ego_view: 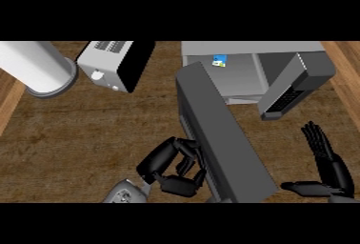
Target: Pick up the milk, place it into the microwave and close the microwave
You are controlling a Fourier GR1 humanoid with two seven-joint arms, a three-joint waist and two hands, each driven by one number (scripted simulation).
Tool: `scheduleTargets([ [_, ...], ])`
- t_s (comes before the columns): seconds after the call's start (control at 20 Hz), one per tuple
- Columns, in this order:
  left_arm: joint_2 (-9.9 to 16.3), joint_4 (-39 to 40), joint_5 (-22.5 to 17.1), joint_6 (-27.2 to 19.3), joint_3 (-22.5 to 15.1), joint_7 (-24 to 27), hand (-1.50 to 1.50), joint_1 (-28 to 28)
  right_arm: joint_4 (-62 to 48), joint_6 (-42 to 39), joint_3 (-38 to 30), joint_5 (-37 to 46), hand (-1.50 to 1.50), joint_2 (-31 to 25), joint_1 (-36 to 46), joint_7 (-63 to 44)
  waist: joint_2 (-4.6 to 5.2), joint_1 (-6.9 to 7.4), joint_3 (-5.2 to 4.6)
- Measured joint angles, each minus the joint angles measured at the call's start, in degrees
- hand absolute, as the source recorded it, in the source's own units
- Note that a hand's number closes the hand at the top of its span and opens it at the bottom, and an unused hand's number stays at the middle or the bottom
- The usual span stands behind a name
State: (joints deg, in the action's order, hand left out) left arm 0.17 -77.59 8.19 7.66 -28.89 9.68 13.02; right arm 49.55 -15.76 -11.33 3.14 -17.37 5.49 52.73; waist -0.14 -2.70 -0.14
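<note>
The microwave [246,71] is sitting at the upper right of the frame on the wooden table [63,138], with its dark door [221,138] swinging out toward the lower centre of the frame. The milk [220,60] is standing inside the microwave's cavity, at the upper left of the opening, showing as a small blue and white carton. The left hand [172,164] is pressing against the door's left face at the lower centre, its fingers curling but holding nothing. The right hand [327,164] is resting at the lower right edge, fingers straight and thumb spread. A toaster [112,64] and a white cylinder [38,66] are standing at the upper left.
</note>
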Motion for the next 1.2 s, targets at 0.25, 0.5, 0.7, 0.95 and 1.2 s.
scheduleTargets([
  [0.25,0.1,10.4,-2.0,-10.9,-6.2,7.3,1.5,4.5,7.9,-3.2,1.6,-3.5,-1.5,-1.6,-2.7,-2.5,0.22,-0.93,-0.05],
  [0.5,0.0,18.4,-8.3,-18.7,-10.8,13.8,1.5,8.6,16.2,-6.2,3.4,-7.8,-1.5,-2.2,-4.9,-6.2,0.48,-2.24,-0.12],
  [0.7,0.1,22.4,-14.3,-23.0,-14.7,15.0,1.5,12.1,22.1,-8.3,4.3,-11.1,-1.5,-3.5,-6.3,-9.3,0.69,-3.62,-0.16],
  [0.95,0.3,25.8,-21.1,-25.8,-18.6,15.4,1.5,16.5,28.3,-10.3,5.2,-15.0,-1.5,-5.1,-6.8,-13.2,1.07,-5.45,-0.21],
  [1.2,0.3,24.9,-28.0,-29.7,-21.2,16.4,1.5,19.1,32.8,-12.4,6.6,-18.2,-1.5,-6.4,-6.3,-17.0,1.46,-7.17,-0.28],
])
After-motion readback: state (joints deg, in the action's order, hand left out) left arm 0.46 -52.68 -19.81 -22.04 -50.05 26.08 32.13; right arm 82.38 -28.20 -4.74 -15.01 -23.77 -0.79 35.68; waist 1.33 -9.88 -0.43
